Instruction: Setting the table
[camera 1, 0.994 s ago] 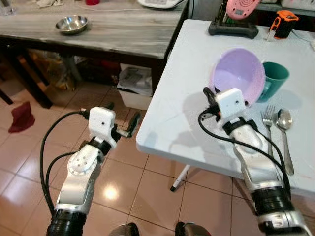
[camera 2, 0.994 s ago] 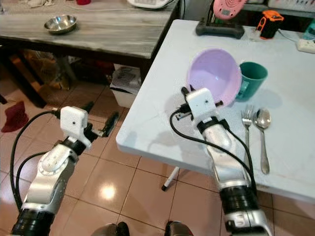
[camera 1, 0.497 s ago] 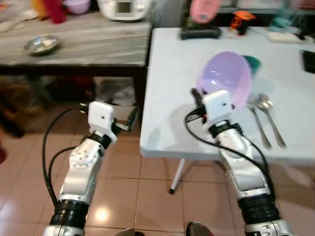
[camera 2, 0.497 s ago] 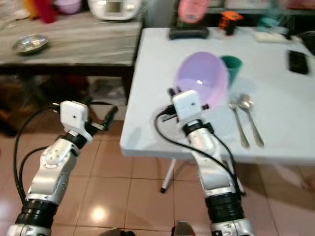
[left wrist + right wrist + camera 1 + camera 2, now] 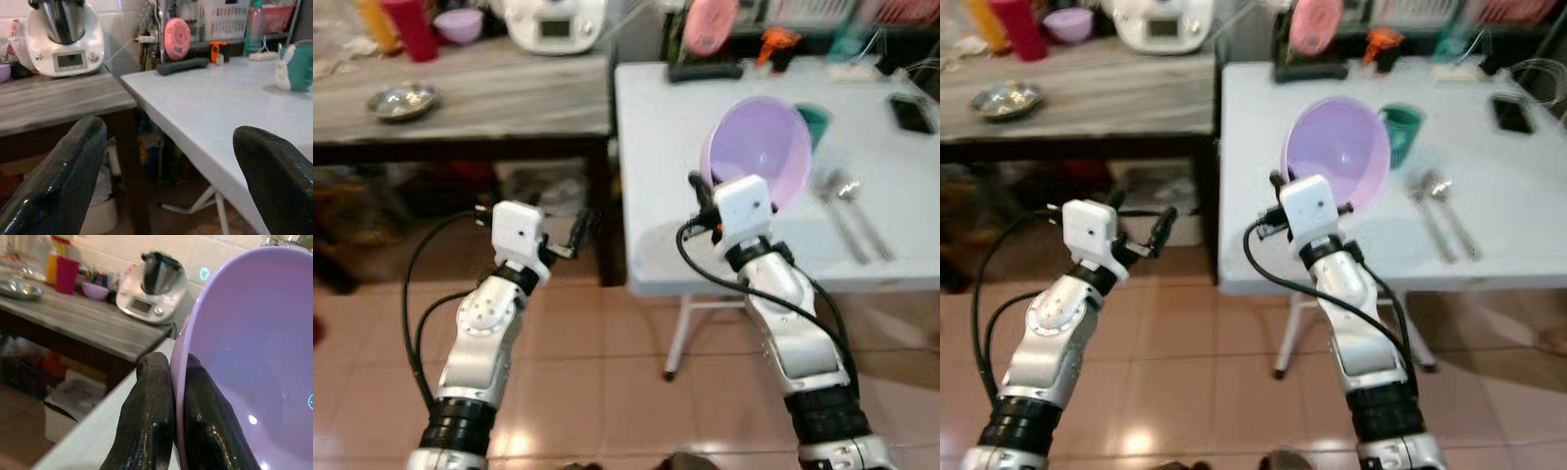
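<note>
A lilac plastic bowl (image 5: 759,152) is held tilted on edge above the near left part of the white table (image 5: 656,127). My right gripper (image 5: 705,189) is shut on its rim; in the right wrist view the two fingers (image 5: 156,416) pinch the bowl's (image 5: 244,342) edge. Behind the bowl stands a green cup (image 5: 816,121). A fork and a spoon (image 5: 847,208) lie side by side to the bowl's right. My left gripper (image 5: 578,231) hangs open over the floor, left of the table's corner, its fingers (image 5: 73,166) wide apart and holding nothing.
A grey wooden side table (image 5: 489,93) at the left carries a steel bowl (image 5: 403,100), a white kitchen machine (image 5: 553,22) and a red cup (image 5: 411,15). A black phone (image 5: 913,113) lies at the table's far right. Tiled floor (image 5: 607,392) lies below.
The whole picture has shifted, so the camera has moved; the table now shows further off and more to the right. My right gripper still holds the tilted bowl. The left stays open.
</note>
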You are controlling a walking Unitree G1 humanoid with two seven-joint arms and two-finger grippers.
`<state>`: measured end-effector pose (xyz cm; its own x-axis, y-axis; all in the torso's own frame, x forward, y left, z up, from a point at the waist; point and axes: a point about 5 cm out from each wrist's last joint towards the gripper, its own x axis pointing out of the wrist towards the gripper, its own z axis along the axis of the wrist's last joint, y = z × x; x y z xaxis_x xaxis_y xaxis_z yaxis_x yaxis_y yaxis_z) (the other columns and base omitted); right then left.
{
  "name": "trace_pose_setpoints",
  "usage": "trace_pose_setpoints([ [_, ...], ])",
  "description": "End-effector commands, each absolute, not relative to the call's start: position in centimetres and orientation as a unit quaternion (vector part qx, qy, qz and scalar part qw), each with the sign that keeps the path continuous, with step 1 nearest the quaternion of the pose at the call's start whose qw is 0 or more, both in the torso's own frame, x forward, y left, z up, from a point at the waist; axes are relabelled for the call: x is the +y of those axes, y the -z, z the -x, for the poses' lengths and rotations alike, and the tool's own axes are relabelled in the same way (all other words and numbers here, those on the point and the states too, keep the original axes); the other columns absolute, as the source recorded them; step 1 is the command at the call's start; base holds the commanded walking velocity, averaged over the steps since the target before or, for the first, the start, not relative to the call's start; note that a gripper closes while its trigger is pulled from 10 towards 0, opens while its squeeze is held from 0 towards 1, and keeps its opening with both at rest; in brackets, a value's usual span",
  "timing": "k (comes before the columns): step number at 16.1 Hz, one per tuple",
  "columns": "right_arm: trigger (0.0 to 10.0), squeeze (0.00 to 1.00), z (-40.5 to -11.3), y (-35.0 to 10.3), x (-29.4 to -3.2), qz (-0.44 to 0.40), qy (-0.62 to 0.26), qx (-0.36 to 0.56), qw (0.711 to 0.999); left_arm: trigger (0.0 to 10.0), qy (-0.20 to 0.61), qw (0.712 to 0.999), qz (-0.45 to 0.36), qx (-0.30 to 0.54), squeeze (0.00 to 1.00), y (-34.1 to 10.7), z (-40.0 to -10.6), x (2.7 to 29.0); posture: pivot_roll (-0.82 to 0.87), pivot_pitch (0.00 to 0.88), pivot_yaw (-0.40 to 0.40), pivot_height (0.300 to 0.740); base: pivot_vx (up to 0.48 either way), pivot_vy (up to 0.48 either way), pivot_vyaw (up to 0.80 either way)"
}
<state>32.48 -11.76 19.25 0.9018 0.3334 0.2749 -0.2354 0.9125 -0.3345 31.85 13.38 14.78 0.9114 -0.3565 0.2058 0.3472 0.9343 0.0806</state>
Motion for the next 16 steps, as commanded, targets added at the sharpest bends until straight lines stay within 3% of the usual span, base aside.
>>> trace_pose_setpoints([
  [1,10.0,0.0,-32.26,-19.45,-11.74,0.148,-0.147,-0.17,0.963,10.0,0.175,0.979,-0.029,-0.106,0.0,-14.58,-31.82,13.66,-0.19,0.102,0.046,0.74,0.0,0.469,0.0],
  [3,10.0,0.0,-32.19,-19.44,-11.84,0.145,-0.145,-0.17,0.964,10.0,0.167,0.98,-0.025,-0.103,0.0,-14.41,-31.81,13.58,-0.19,0.103,0.048,0.74,0.0,0.467,0.0],
  [12,10.0,0.0,-32.22,-19.43,-12.11,0.139,-0.137,-0.169,0.966,10.0,0.16,0.981,-0.024,-0.104,0.0,-14.34,-31.95,13.29,-0.19,0.102,0.047,0.74,0.0,0.465,0.48],
  [16,10.0,0.0,-32.27,-19.42,-12.18,0.139,-0.134,-0.168,0.967,10.0,0.148,0.982,-0.03,-0.114,0.0,-14.47,-31.88,13.34,-0.19,0.102,0.044,0.74,0.0,0.349,0.0],
])
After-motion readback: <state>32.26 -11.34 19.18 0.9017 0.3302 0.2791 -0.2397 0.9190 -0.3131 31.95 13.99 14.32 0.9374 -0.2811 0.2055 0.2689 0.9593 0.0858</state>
